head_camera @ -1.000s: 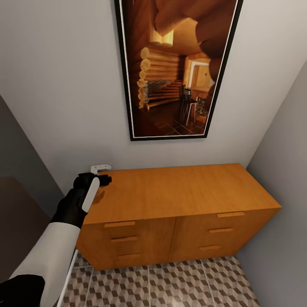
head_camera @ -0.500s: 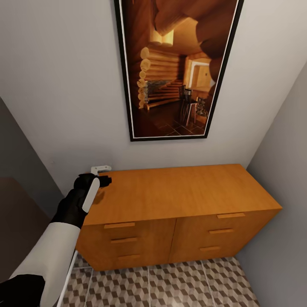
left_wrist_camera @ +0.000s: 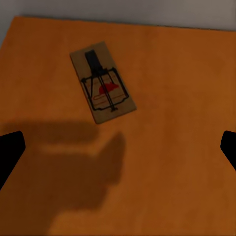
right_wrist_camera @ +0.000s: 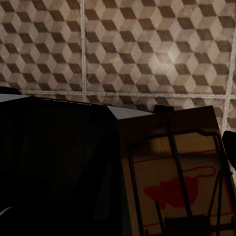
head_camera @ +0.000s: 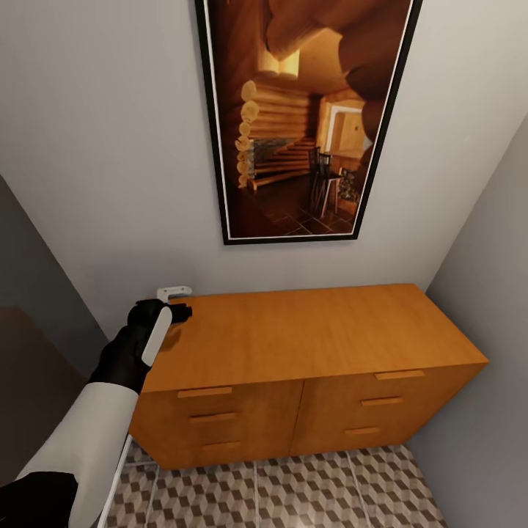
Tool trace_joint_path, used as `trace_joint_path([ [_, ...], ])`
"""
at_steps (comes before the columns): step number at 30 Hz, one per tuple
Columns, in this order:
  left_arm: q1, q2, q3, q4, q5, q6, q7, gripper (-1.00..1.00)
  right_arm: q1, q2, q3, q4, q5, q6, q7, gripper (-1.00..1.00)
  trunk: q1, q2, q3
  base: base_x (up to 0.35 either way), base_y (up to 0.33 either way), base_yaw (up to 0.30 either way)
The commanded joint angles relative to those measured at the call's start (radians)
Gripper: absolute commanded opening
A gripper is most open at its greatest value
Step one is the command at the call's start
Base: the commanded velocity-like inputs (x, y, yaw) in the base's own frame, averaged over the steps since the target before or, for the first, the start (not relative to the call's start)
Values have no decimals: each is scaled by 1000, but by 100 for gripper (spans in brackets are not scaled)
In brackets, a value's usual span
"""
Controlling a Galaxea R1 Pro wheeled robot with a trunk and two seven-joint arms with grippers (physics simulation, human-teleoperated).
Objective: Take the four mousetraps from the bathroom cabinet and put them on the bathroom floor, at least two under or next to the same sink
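The cabinet (head_camera: 315, 345) stands against the wall, its drawers closed. My left gripper (head_camera: 174, 312) hovers over the back left corner of its top. In the left wrist view one mousetrap (left_wrist_camera: 102, 82) lies flat on the orange cabinet top (left_wrist_camera: 172, 123), ahead of my left gripper (left_wrist_camera: 118, 150), whose fingertips (left_wrist_camera: 10, 150) stand wide apart and clear of it. In the right wrist view a second mousetrap (right_wrist_camera: 182, 177) fills the area close to the camera, held in my right gripper (right_wrist_camera: 172, 147) above the bathroom floor (right_wrist_camera: 147, 44). The sink is out of view.
A tall framed picture (head_camera: 304, 117) hangs on the wall above the cabinet. Grey walls close in on both sides (head_camera: 484, 279), forming a narrow niche. A strip of cube-pattern floor tiles (head_camera: 293, 491) lies in front of the cabinet. A small white bracket (head_camera: 174, 291) sits behind the left gripper.
The head view has shifted very slightly, so the cabinet sits a touch lower in the picture. My left arm holds the same place over the cabinet corner.
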Motion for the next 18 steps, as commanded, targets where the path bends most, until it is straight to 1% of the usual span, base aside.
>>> trace_joint_path([
  [1,-1,0,-1,1,10,3,10,100,-1,0,6,1,-12,-3,6,-100,1,-2,-2,3,0,0],
  [6,0,1,-1,27,10,3,9,100,0,0,6,1,-12,-3,6,-100,1,-2,-8,1,0,0],
  [18,0,1,-1,34,10,3,10,100,0,0,6,1,-12,-3,6,-100,1,-2,-26,0,0,0],
])
